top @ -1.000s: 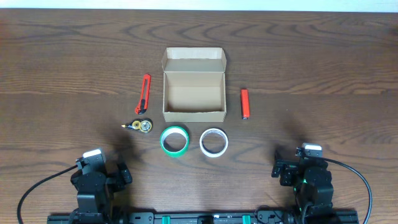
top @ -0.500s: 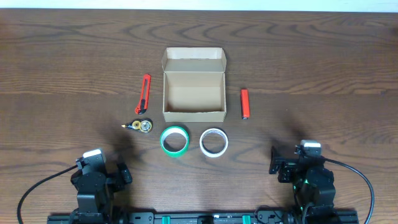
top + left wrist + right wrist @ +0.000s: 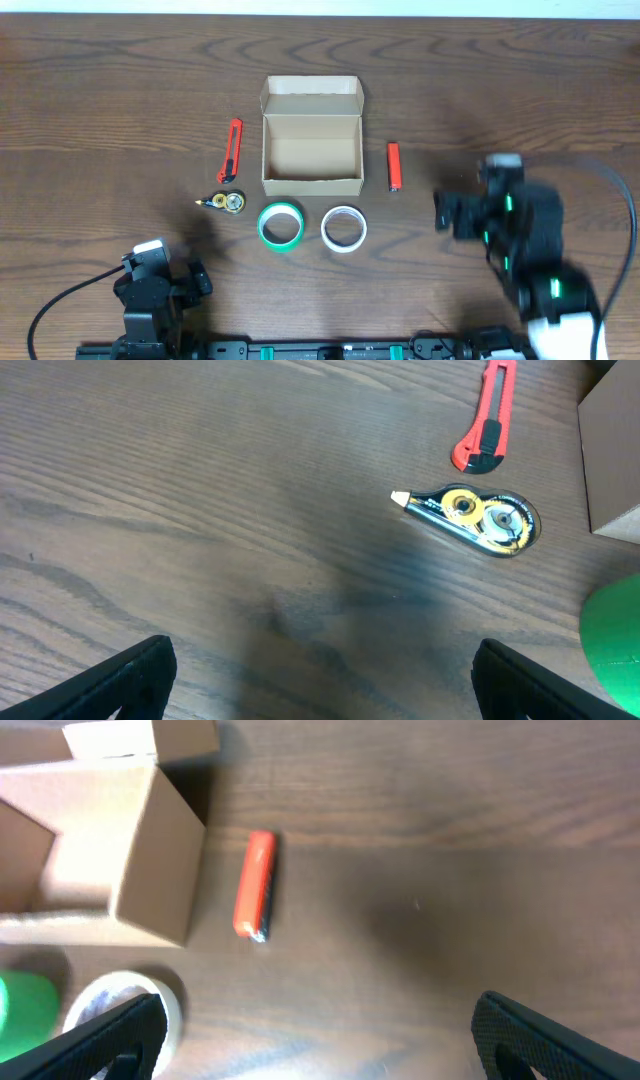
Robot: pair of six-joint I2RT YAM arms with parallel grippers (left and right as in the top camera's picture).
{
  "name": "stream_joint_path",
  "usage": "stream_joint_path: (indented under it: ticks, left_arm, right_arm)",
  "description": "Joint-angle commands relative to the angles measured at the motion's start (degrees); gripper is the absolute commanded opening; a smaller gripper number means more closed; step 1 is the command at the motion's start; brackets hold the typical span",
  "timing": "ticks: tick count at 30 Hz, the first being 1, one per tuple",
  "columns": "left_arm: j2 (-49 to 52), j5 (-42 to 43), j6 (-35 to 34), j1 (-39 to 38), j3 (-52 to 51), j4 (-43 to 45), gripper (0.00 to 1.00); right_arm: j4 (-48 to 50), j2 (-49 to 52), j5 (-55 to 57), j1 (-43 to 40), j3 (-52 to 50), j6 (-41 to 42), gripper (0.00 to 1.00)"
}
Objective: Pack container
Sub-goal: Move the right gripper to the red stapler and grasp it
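The cardboard box (image 3: 311,150) sat open in the middle of the table (image 3: 120,80), its lid flap (image 3: 311,93) folded back on the far side. Only its bare cardboard floor showed inside. Just left of it lay a red box cutter (image 3: 231,151), with a correction tape roller (image 3: 225,202) a little nearer. In front of the box, a green tape roll (image 3: 281,226) and a white tape roll (image 3: 344,229) lay flat side by side, close to its front wall. A small red stick (image 3: 394,166) lay just right of the box. The left hand (image 3: 320,685) hung near the table's front edge, fingers spread wide, gripping nothing. The right hand (image 3: 320,1040) hovered over bare wood to the right of the red stick, fingers likewise wide apart and empty.
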Motion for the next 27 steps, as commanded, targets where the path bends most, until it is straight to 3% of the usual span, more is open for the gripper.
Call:
stream_joint_path:
  ticks: [1,7,11,15,27]
  left_arm:
    - [-0.33,-0.61,1.20,0.37,-0.28,-1.22,0.95]
    - [-0.33,-0.61,1.20,0.37,-0.28,-1.22,0.95]
    - [-0.33,-0.61,1.20,0.37,-0.28,-1.22,0.95]
    - [-0.33,-0.61,1.20,0.39,-0.28,-1.22,0.95]
    - [-0.33,-0.61,1.20,0.37,-0.28,-1.22,0.95]
  right_arm:
    - [-1.66,13.07,-2.21,1.81,10.08,0.85,0.99]
    - [-4.52,32.04,-1.95,5.60,25.07,4.48,0.99]
    - [-4.94,39.39,0.02,7.43,29.49,9.14,0.99]
    - [-3.67,44.09,2.62,8.96,29.75,13.27,0.99]
    - [-2.29,53.20,5.60,10.21,29.73,12.63,0.99]
